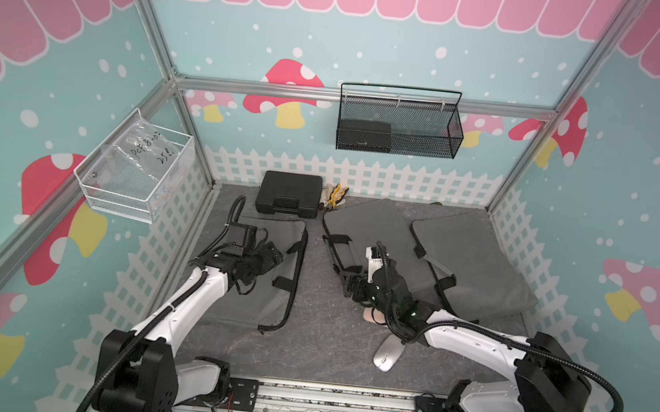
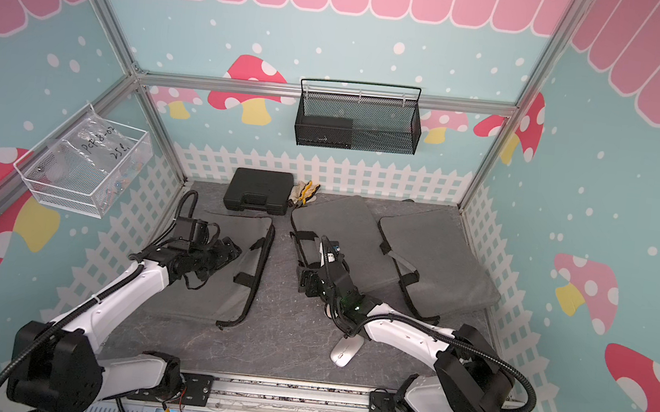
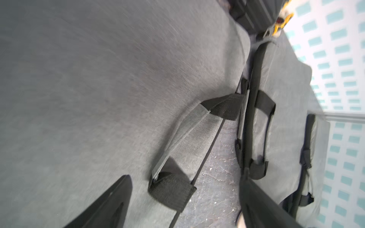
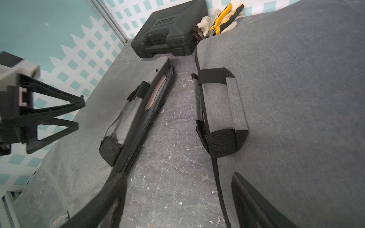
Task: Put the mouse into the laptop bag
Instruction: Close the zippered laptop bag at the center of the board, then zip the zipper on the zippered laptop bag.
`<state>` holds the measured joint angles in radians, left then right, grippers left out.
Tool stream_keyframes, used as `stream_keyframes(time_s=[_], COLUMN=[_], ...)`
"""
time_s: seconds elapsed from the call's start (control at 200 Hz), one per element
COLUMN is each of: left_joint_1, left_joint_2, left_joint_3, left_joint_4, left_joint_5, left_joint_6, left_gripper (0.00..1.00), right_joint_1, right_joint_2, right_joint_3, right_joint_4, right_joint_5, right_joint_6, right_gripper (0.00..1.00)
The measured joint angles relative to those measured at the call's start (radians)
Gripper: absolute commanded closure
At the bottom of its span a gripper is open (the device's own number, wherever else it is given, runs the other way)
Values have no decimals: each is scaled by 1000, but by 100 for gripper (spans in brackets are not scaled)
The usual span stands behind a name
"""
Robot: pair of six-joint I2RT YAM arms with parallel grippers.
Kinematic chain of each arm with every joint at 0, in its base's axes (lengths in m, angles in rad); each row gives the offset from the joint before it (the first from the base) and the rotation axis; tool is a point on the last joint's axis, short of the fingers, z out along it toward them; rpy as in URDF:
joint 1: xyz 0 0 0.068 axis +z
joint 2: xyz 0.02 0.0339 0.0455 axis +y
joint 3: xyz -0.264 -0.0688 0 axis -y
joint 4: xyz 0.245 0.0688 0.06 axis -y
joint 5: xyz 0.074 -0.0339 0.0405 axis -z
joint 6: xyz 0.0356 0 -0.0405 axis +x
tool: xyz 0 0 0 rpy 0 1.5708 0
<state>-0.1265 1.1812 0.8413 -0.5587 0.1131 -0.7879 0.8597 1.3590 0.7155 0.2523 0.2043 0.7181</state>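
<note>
Closest to where I stand, the black shoulder joints of the left arm [image 1: 134,378] and right arm [image 1: 551,389] loom in the front corners. Just this side of the right arm, the silver mouse [image 1: 385,357] lies on the dark, stone-patterned table [image 1: 325,353], outside every bag. Seen from above, its far end is tucked under the white forearm. A small pale pinkish thing [image 1: 374,316] peeks out beneath the right wrist, too covered to identify.

Three grey bags lie flat farther back. The left laptop bag [image 1: 269,292] is partly hidden under the left arm. Its zipped edge gapes, and in the right wrist view the opening [image 4: 156,94] shows only dark lining and a dull tan strip I cannot make out. The left gripper [image 3: 185,181] hangs over this bag's strap handle [image 3: 177,138], its fingers spread wide and holding nothing; that wrist view is smeared with blur. The right gripper [image 4: 177,175] hovers over bare table between that bag and the middle laptop bag [image 4: 296,98], its fingers likewise apart and empty. The right laptop bag [image 1: 481,264] lies just beside the middle one, its handle in plain view.

Against the back wall sit a black tool case [image 1: 289,198] and yellow-handled pliers [image 4: 225,17] on a crumpled cloth [image 4: 205,25].
</note>
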Motion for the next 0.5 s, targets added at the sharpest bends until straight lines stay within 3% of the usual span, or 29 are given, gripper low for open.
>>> stream_keyframes(time_s=[0.22,0.495], left_joint_1=[20,53], left_joint_2=[-228,-307], left_joint_3=[-98,-241], left_joint_4=[-108,-212], left_joint_5=[-105,-113], left_joint_6=[-100,-216], left_gripper=[3,3], right_joint_1=[60,274], right_joint_2=[-42,9], right_joint_3=[-11,-18], right_joint_4=[2,8], right_joint_5=[-25,24], right_joint_6=[-22,-22], right_gripper=[15,19])
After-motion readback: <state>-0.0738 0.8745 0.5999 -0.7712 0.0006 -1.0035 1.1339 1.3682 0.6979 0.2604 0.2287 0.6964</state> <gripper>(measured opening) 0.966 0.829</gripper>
